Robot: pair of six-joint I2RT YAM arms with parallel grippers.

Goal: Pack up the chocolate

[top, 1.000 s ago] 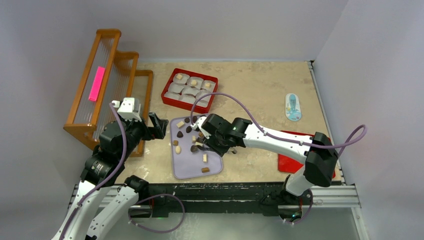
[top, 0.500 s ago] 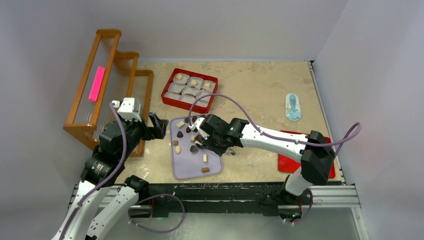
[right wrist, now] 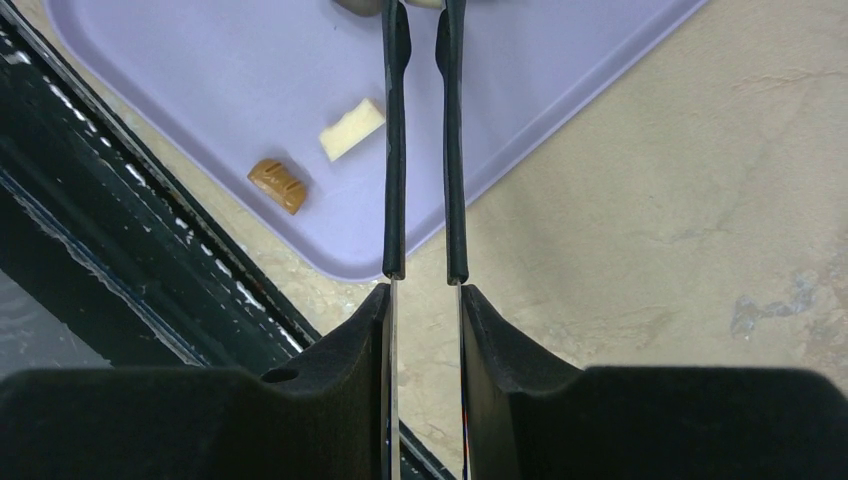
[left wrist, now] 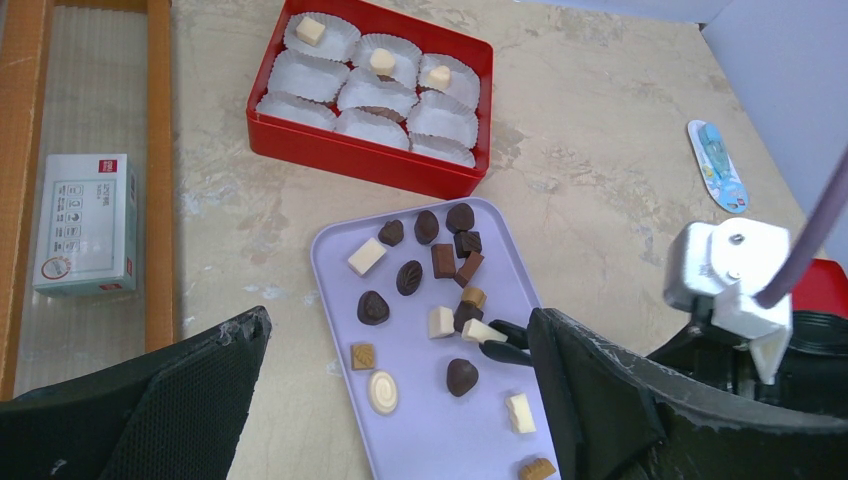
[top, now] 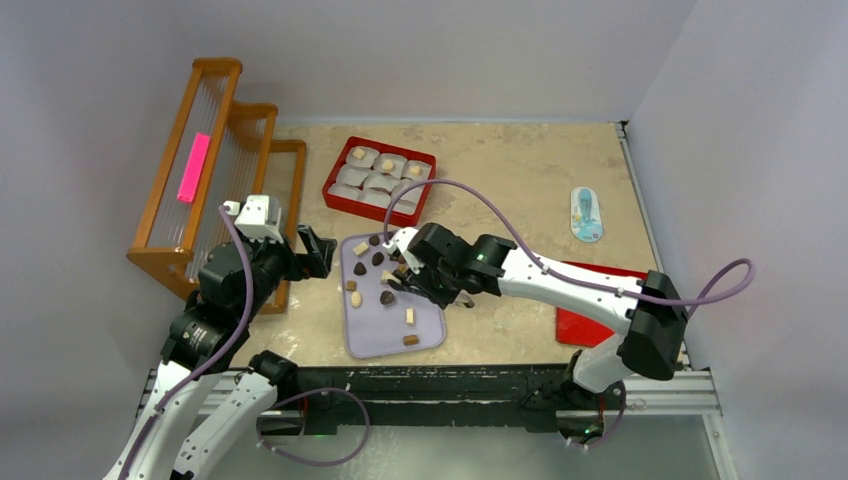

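Pale walls close in a beige marbled table (top: 520, 165), and near its front edge lies a lavender tray (top: 385, 338), which is my marker for everything else.

Far to the left of the tray stands a stepped wooden rack (top: 215, 140) with a pink strip (top: 194, 167) lying on it and a small white carton (left wrist: 82, 222) on a lower shelf. Just left of the tray hangs the left gripper (top: 318, 252), its jaws spread as wide as they go and holding nothing.

On the tray itself the chocolate (left wrist: 373, 307) lies scattered: dark, light brown and cream pieces, mostly in the tray's far half, a few toward its near end. Behind the tray sits a red box (left wrist: 360, 165) of white paper cups (left wrist: 300, 75); three of the back cups each hold a cream piece.

Over the tray's right side is the right gripper (right wrist: 425, 295), clamped on a pair of black tongs (right wrist: 397, 150) whose arms are squeezed nearly together. The tong tips reach a cream piece (left wrist: 482, 331) near the tray's middle; whether it is pinched I cannot tell.

Right of the tray, beneath that arm, lies a flat red lid (top: 575, 325), and farther back on that side a small blue-and-white oval (top: 586, 214).
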